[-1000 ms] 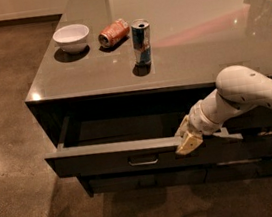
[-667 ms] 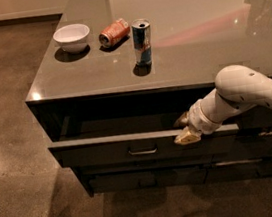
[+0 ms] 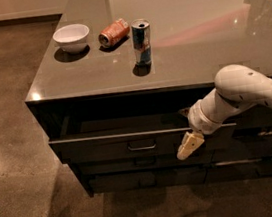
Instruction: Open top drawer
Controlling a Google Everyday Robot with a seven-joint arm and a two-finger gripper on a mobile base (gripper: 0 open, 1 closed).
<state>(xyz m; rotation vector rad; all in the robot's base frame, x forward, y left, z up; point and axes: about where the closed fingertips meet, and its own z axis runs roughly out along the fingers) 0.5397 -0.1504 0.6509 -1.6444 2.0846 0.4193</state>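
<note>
The top drawer (image 3: 106,146) is a wide dark grey drawer with a small metal bar handle (image 3: 141,145) at its centre. It stands partly pulled out from under the counter, and its dim grey inside (image 3: 123,122) shows. My gripper (image 3: 189,138) is at the drawer front's upper edge, to the right of the handle. Its cream tip hangs down over the front panel. The white arm (image 3: 245,92) reaches in from the right.
On the counter (image 3: 191,37) stand a white bowl (image 3: 71,37), an orange can lying on its side (image 3: 113,32) and an upright blue can (image 3: 142,41). Lower drawers (image 3: 145,177) sit shut beneath. Brown floor (image 3: 15,147) lies to the left and in front.
The drawer front has slid back a little toward the counter. The gripper has stayed at the front's upper edge, rising slightly as its fingers opened wide.
</note>
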